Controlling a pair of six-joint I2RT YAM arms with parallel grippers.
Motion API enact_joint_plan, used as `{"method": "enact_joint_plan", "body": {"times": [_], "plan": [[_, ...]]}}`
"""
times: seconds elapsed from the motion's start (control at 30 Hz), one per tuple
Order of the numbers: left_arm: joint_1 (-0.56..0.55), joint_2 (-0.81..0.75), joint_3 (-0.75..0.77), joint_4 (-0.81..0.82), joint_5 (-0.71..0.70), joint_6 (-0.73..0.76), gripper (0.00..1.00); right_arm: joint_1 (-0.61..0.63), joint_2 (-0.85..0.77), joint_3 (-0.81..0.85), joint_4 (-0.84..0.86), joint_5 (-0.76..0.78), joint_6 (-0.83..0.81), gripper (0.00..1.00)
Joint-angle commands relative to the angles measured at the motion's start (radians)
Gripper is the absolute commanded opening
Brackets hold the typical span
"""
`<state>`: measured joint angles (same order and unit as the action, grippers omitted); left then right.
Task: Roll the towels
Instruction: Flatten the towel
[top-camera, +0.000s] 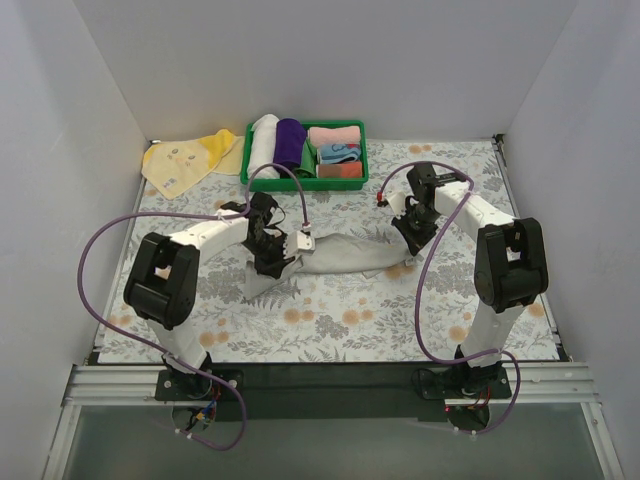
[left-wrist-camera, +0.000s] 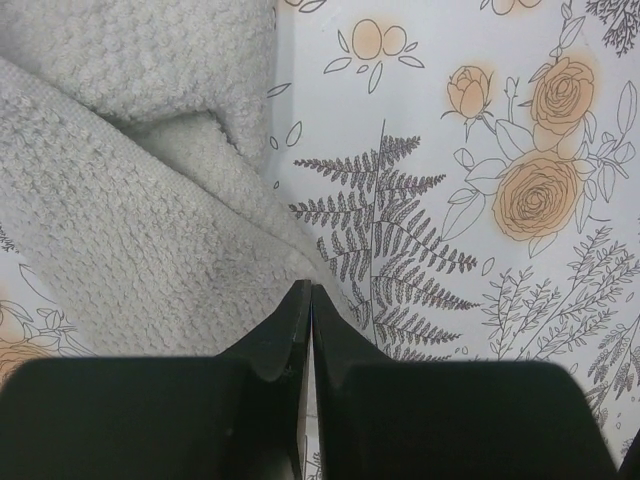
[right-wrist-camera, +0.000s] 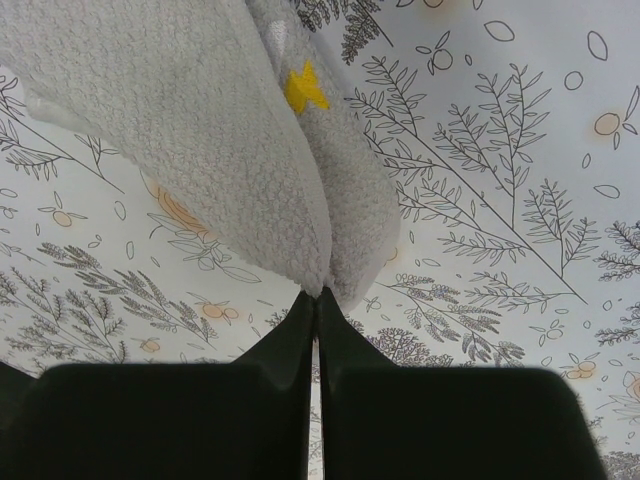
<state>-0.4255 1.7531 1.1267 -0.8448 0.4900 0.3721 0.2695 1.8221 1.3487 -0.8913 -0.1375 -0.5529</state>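
Observation:
The grey towel (top-camera: 350, 255) lies bunched and stretched across the middle of the floral table cover, held between both grippers. My left gripper (top-camera: 290, 250) is shut on its left end. In the left wrist view the tips (left-wrist-camera: 311, 287) meet at the edge of the folded grey cloth (left-wrist-camera: 130, 230). My right gripper (top-camera: 408, 238) is shut on its right end. In the right wrist view the tips (right-wrist-camera: 316, 293) pinch a lifted corner of the towel (right-wrist-camera: 200, 120). The pale yellow towel (top-camera: 185, 160) lies flat and crumpled at the back left.
A green basket (top-camera: 304, 181) at the back centre holds a white roll (top-camera: 263, 140), a purple roll (top-camera: 289, 143), and pink and blue folded cloths. White walls enclose the table on three sides. Purple cables loop off both arms.

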Motion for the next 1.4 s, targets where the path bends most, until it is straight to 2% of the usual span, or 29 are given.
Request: {"method": "enact_joint_plan", "body": {"times": [0.0, 0.3, 0.57, 0.73, 1.0, 1.2, 1.33, 1.37], "plan": [[-0.005, -0.007, 0.038, 0.006, 0.019, 0.001, 0.0, -0.003, 0.005, 0.046, -0.017, -0.01, 0.004, 0.01], [0.007, -0.116, 0.079, -0.017, 0.007, -0.019, 0.0, -0.006, -0.018, 0.053, -0.023, 0.004, -0.005, 0.01], [0.139, -0.162, 0.226, -0.004, 0.009, -0.104, 0.0, -0.01, -0.046, 0.087, -0.049, 0.024, -0.022, 0.01], [0.226, -0.194, 0.308, 0.059, -0.042, -0.183, 0.0, -0.013, -0.081, 0.141, -0.074, 0.053, -0.041, 0.01], [0.292, -0.253, 0.367, 0.119, -0.059, -0.265, 0.0, -0.012, -0.135, 0.245, -0.129, 0.122, -0.085, 0.01], [0.301, -0.338, 0.413, 0.055, -0.019, -0.302, 0.0, -0.012, -0.222, 0.302, -0.202, 0.13, -0.113, 0.01], [0.3, -0.348, 0.346, -0.057, 0.051, -0.236, 0.01, -0.013, -0.28, 0.187, -0.207, 0.118, -0.143, 0.01], [0.295, -0.351, 0.325, -0.06, 0.058, -0.225, 0.1, -0.013, -0.28, 0.172, -0.207, 0.118, -0.143, 0.01]]}}
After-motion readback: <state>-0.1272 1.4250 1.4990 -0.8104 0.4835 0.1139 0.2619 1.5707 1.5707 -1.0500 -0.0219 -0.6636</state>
